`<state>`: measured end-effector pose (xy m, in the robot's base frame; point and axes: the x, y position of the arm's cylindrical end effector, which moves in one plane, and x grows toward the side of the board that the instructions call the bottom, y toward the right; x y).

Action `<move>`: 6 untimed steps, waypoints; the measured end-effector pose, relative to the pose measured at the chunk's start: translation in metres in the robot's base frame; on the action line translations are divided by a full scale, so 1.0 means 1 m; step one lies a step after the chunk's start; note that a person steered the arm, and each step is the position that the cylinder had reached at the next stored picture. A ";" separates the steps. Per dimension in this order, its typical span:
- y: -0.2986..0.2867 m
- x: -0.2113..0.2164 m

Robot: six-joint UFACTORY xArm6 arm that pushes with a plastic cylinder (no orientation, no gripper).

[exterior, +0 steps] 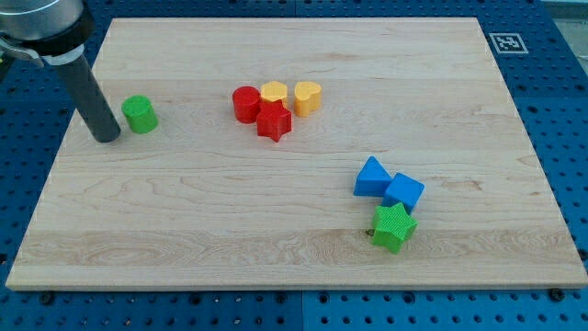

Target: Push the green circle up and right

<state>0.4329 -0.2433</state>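
Note:
The green circle (140, 113) is a short cylinder at the left of the wooden board (294, 248). My tip (107, 137) is the lower end of the dark rod. It rests on the board just to the left of and slightly below the green circle, very close to it; I cannot tell whether they touch.
A cluster sits at the top middle: a red circle (245, 104), a red star (274, 121), a yellow block (273, 92) and a yellow heart-like block (307, 97). At the lower right are a blue triangle (371, 176), a blue block (403, 192) and a green star (393, 226).

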 end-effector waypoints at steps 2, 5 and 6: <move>0.017 0.011; 0.032 -0.051; 0.035 -0.059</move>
